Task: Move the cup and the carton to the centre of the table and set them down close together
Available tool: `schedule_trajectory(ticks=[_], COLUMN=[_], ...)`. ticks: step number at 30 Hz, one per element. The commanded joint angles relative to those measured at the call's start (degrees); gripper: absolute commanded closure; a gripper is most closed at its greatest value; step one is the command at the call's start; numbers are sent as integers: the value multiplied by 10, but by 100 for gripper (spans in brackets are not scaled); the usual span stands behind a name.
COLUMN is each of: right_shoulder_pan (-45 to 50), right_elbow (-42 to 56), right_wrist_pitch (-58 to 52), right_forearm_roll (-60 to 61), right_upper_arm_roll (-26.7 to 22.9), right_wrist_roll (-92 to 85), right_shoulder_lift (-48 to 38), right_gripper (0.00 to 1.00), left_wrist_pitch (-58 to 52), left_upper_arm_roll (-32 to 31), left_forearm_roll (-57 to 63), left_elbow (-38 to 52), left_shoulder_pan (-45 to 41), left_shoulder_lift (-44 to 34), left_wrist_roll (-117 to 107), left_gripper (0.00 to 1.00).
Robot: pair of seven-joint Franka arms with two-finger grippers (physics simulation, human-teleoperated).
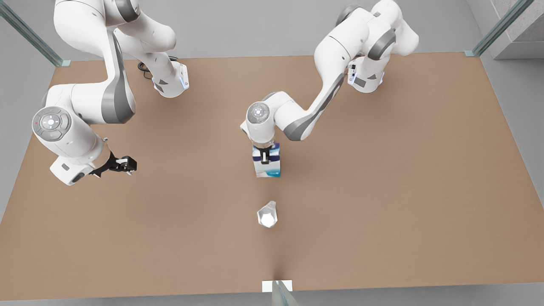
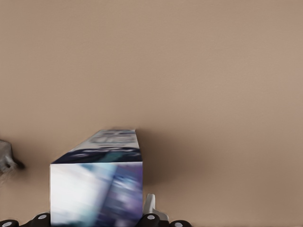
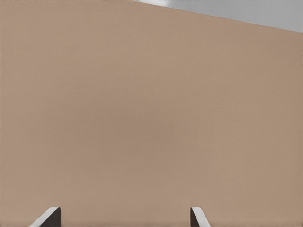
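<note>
The carton [image 1: 267, 165], white and light blue with a dark blue top band, stands upright near the middle of the brown table [image 1: 382, 191]. My left gripper [image 1: 265, 156] comes down from above and is shut on its upper part; in the left wrist view the carton [image 2: 97, 189] sits between the fingers [image 2: 149, 207]. The pale faceted cup [image 1: 267, 214] stands apart from the carton, a short way towards the table's front edge, and its edge shows in the left wrist view [image 2: 4, 160]. My right gripper [image 1: 123, 165] hovers open at the front view's left, over bare table [image 3: 142, 118].
A white tag and a glass post [image 1: 278, 289] sit at the middle of the front edge. Glass posts [image 1: 55, 57] mark the back corners. Both arm bases stand on the table's back part.
</note>
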Motion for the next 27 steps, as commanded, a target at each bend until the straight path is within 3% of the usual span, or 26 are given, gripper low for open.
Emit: schedule_trajectory(ticks=[1,2,12,17,19,24,27], right_shoulder_pan=[0,0,1,1,1,0,1], right_elbow=[0,0,0,0,1,0,0], right_wrist_pitch=[0,0,3,2,1,3,3], right_forearm_roll=[0,0,0,0,0,7,7], right_upper_arm_roll=[0,0,0,0,0,0,-1], right_wrist_roll=[0,0,1,1,1,1,1], right_shoulder_lift=[0,0,1,0,0,1,1], right_gripper=[0,0,0,0,0,0,0], left_wrist_pitch=[-1,-1,-10,-112,-136,-247,-294], left_upper_arm_roll=[1,1,-1,-1,0,0,1], left_forearm_roll=[-19,-19,-23,-107,-132,-123,-70], left_elbow=[0,0,1,2,10,0,-2], left_shoulder_pan=[0,0,5,15,46,264,318], left_shoulder_lift=[2,3,-10,-111,-135,-203,-239], left_wrist_roll=[1,-2,0,1,-72,-397,-446], left_gripper=[33,1,0,0,0,0,0])
